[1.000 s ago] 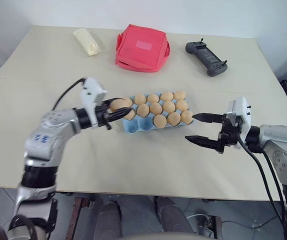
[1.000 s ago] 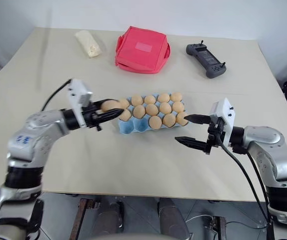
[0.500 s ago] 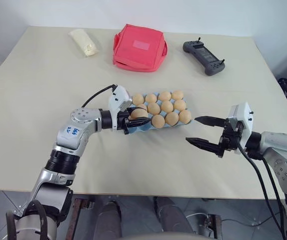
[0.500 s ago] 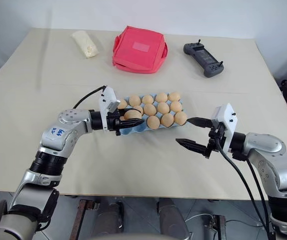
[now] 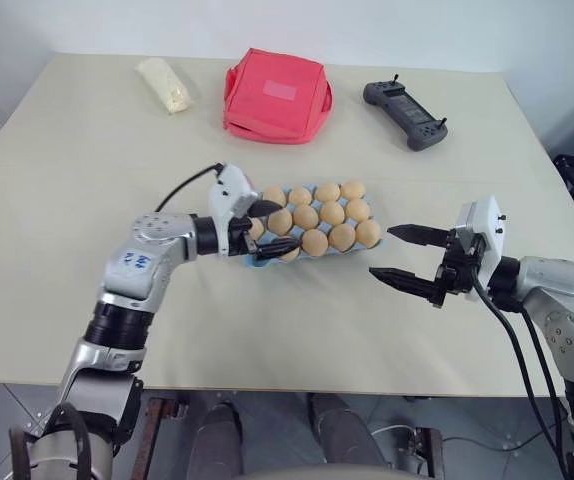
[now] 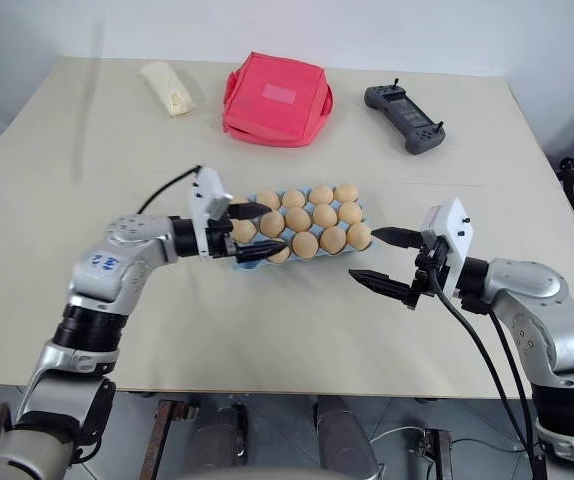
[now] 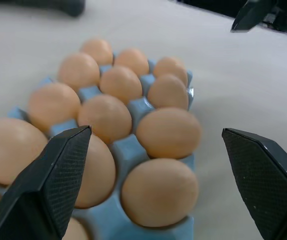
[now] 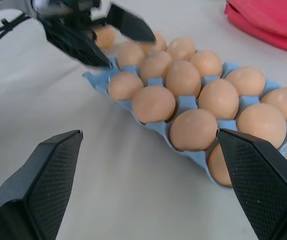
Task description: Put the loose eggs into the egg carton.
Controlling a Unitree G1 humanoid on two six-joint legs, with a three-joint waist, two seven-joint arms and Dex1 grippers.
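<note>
The light blue egg carton (image 8: pixel 98 80) lies mid-table, and pale orange eggs (image 5: pixel 315 241) sit in its cups. One loose egg lies beyond the carton's left end, behind my left gripper; every other egg I see rests in a cup. My left gripper (image 5: pixel 289 226) is open at the carton's left end. One finger is behind the end eggs and the other in front, with nothing held. In the left wrist view its fingers (image 7: pixel 53 185) straddle the near eggs (image 7: pixel 159 191). My right gripper (image 5: pixel 380 252) stands open and empty, just right of the carton and apart from it.
At the far side of the table lie a red fabric pouch (image 5: pixel 275 95), a cream lumpy packet (image 5: pixel 170 84) to its left, and a black handheld controller (image 5: pixel 405 102) to its right. Bare tabletop lies in front of the carton.
My left gripper brought an egg from the carton's left end over its cups, then opened; the egg now rests in the carton. The right gripper has kept still.
</note>
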